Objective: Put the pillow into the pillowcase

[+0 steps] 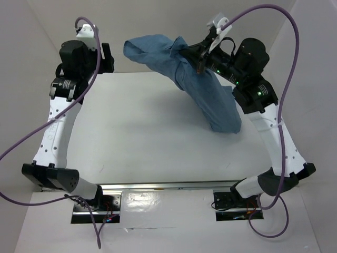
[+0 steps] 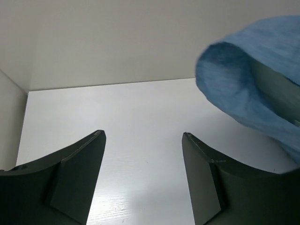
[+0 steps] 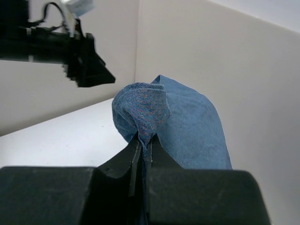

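Nearest, between the two arm bases, the table (image 1: 131, 142) is carrying no pillow, and none is showing in any view. The stuffing is therefore looking not yet done, though whether anything is sitting inside the cloth cannot be told. Further back, the pillowcase (image 1: 213, 97) is hanging in the air as a long denim-blue drape. Its lower end is reaching down toward the table beside the right arm, and whether it is touching there is unclear. Its other end is jutting out leftward. At the far side, the right gripper (image 1: 196, 57) is reaching up and across, its jaws pinching a bunched fold of the pillowcase. The left gripper (image 1: 105, 55) is hovering raised at the far left, apart from the cloth. Its fingers (image 2: 79, 159) are spreading wide with nothing between them and facing the loose end. By my judgement, finding the opening and feeding the pillow in are both waiting to be done
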{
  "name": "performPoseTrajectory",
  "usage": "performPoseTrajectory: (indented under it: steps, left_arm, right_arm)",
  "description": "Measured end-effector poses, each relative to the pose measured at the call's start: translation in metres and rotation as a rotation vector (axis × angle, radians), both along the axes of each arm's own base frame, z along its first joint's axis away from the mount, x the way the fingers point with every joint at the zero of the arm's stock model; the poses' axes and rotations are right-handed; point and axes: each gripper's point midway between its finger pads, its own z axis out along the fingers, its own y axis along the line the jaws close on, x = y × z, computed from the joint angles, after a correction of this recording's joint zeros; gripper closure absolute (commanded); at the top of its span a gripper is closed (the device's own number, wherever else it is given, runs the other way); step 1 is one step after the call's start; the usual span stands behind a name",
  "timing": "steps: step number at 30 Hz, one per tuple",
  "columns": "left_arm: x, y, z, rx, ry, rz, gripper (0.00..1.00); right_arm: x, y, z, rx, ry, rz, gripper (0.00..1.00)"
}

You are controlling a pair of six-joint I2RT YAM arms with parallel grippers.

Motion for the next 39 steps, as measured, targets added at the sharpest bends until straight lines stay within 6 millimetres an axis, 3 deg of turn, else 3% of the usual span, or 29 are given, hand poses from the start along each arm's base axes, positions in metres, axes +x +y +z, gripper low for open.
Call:
performPoseTrajectory:
  steps: [5, 10, 17, 23, 28, 32, 39]
  left_arm:
    - [0.036, 0.015, -0.021, -0.143, 0.064, -0.011, 0.17]
    - [0.054, 0.005, -0.034, -0.331, 0.120, -0.131, 0.17]
    - [0.035, -0.032, -0.009, -0.401, 0.099, -0.338, 0.17]
    - [-0.004, -0.042, 0.024, -0.386, 0.048, -0.415, 0.18]
    - [-0.026, -0.047, 0.040, -0.376, 0.014, -0.457, 0.19]
    - [-0.024, -0.051, 0.031, -0.389, 0.044, -0.475, 0.22]
    - [-0.012, -0.074, -0.010, -0.383, 0.148, -0.487, 0.22]
  right_arm:
    - [-0.024, -0.012, 0.007, 0.006, -0.015, 0.007, 1.00]
    - [-0.038, -0.023, 0.011, 0.011, -0.026, 0.002, 1.00]
    - [-0.038, -0.029, 0.002, 0.005, -0.010, -0.004, 1.00]
    - [-0.037, -0.027, -0.002, 0.011, 0.008, 0.002, 1.00]
    - [-0.038, -0.026, -0.002, 0.012, 0.011, 0.010, 1.00]
    - [-0.039, -0.026, -0.002, 0.012, 0.011, 0.011, 1.00]
    - [-0.039, -0.027, -0.002, 0.014, 0.009, 0.005, 1.00]
